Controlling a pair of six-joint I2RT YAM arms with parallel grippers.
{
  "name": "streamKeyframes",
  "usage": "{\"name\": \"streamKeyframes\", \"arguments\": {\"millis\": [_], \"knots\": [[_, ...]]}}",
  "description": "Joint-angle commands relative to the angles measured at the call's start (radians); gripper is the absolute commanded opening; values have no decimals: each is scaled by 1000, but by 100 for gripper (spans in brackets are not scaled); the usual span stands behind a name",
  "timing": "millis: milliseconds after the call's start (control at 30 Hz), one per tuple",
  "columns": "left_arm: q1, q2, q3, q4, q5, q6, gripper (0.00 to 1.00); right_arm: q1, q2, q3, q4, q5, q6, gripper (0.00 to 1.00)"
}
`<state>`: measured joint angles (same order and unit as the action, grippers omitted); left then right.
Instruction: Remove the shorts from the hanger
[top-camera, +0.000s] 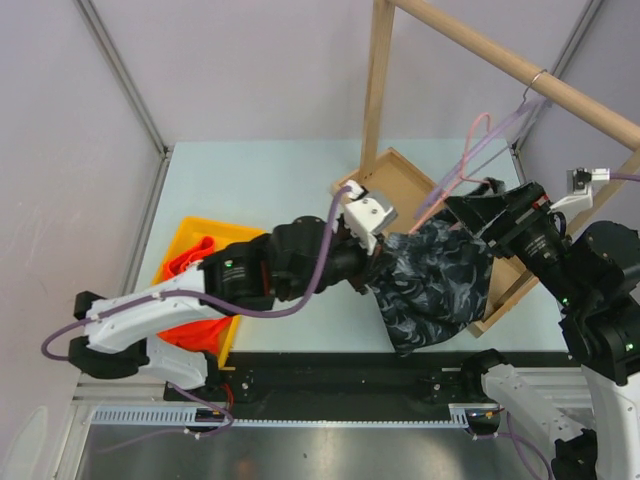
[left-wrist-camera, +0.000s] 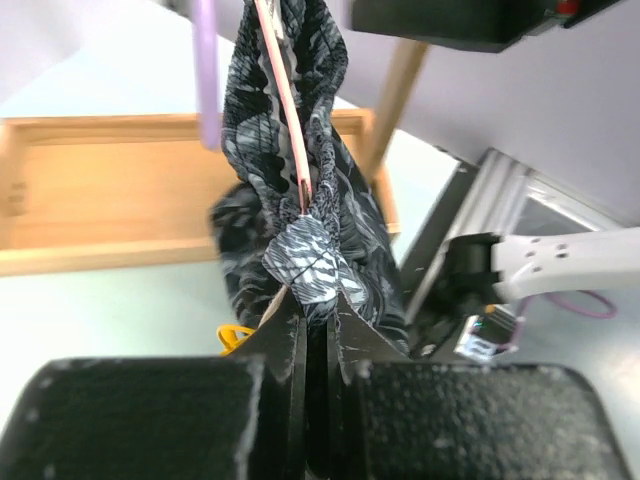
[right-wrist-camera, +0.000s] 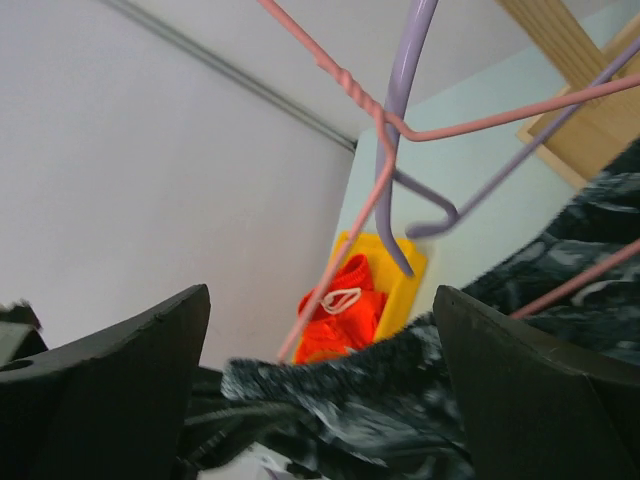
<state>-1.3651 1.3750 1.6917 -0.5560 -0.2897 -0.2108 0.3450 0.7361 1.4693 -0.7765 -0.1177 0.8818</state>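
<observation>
The dark patterned shorts (top-camera: 440, 280) hang from a pink wire hanger (top-camera: 455, 175), stretched toward the left arm. My left gripper (top-camera: 385, 262) is shut on a fold of their fabric; the left wrist view shows the fingertips (left-wrist-camera: 315, 300) pinching the shorts (left-wrist-camera: 300, 200) just below the pink hanger wire (left-wrist-camera: 285, 100). My right gripper (top-camera: 470, 210) is open at the upper edge of the shorts by the hanger; in its wrist view the wide-apart jaws (right-wrist-camera: 325, 350) frame the dark shorts (right-wrist-camera: 420, 400). The orange shorts (top-camera: 190, 265) lie in a yellow bin (top-camera: 175, 240).
A purple hanger (top-camera: 500, 135) hangs on the wooden rail (top-camera: 520, 65) beside the pink one. A wooden post (top-camera: 378, 80) stands at the back. A shallow wooden tray (top-camera: 395, 170) lies under the shorts. A black rail runs along the near edge.
</observation>
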Motion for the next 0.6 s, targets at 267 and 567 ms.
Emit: {"name": "streamKeyframes", "arguments": {"millis": [267, 567], "knots": [[121, -252, -56, -70, 122, 232, 0, 3, 60, -12, 112, -240, -357, 97], [138, -280, -79, -61, 247, 266, 0, 6, 48, -12, 134, -312, -375, 100]]}}
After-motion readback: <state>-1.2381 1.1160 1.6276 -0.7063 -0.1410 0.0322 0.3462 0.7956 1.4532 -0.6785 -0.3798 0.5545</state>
